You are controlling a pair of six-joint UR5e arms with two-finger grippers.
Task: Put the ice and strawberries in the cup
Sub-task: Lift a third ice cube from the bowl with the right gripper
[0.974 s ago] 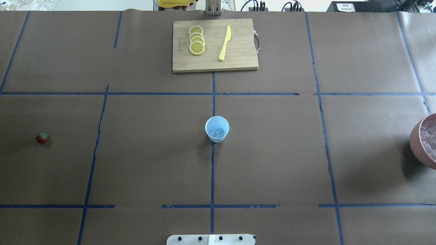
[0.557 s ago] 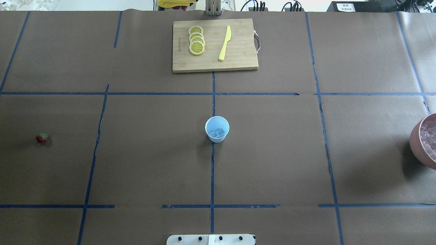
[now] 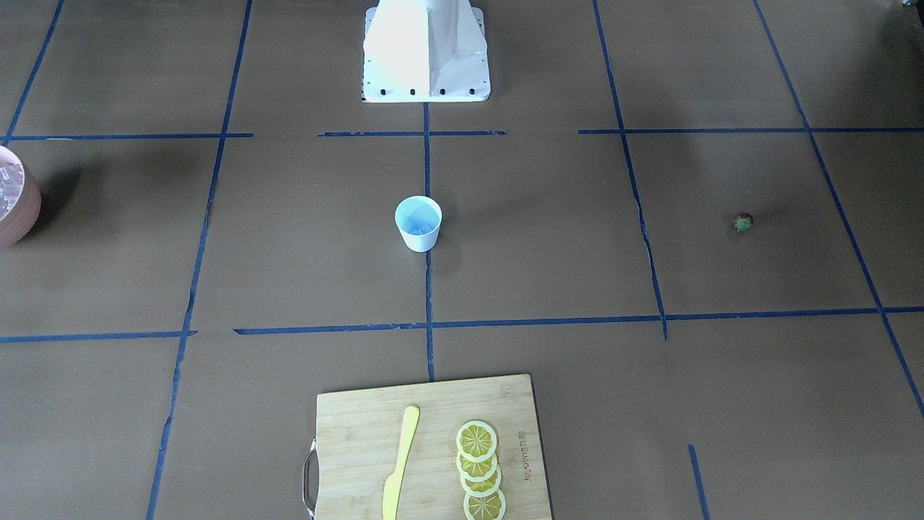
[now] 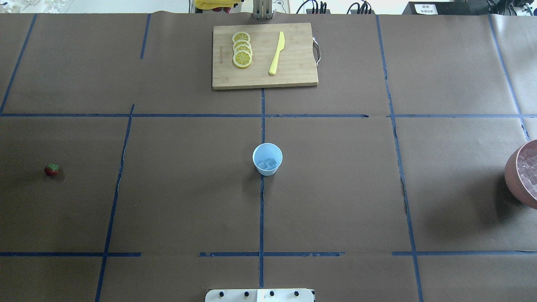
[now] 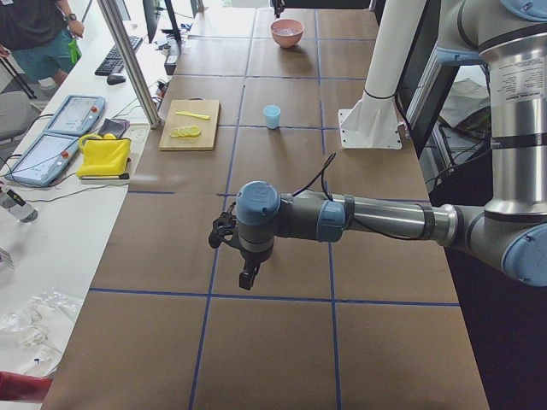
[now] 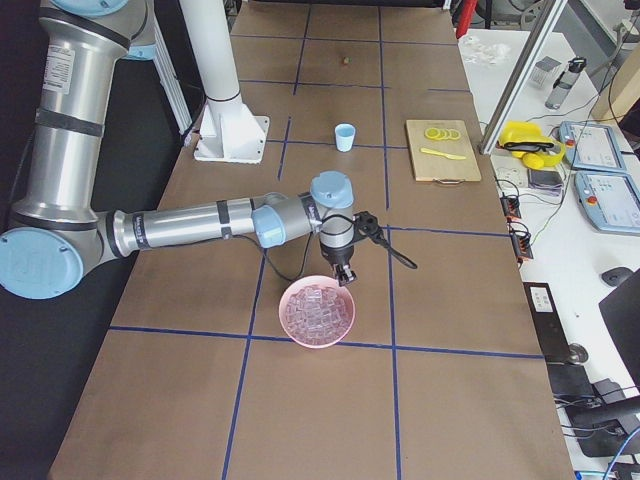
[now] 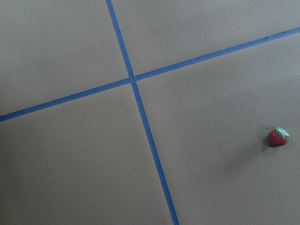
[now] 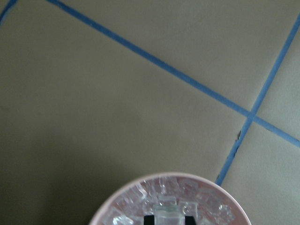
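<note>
Bowl (image 4: 513, 176) cropped; right end effector (image 8: 168, 219) seemingly mostly cropped.

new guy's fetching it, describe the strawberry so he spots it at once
On the brown table with blue tape lines, look toward the robot's left end, away from the central cup. The strawberry lies alone there: tiny, red, green-capped, unlike the yellow lemon slices.

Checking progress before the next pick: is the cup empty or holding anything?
Not empty: the cup holds ice cubes, seen from overhead; the strawberry lies far outside it.

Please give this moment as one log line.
cup: ice inside | strawberry: on table | right gripper: over bowl | left gripper: above table
</note>
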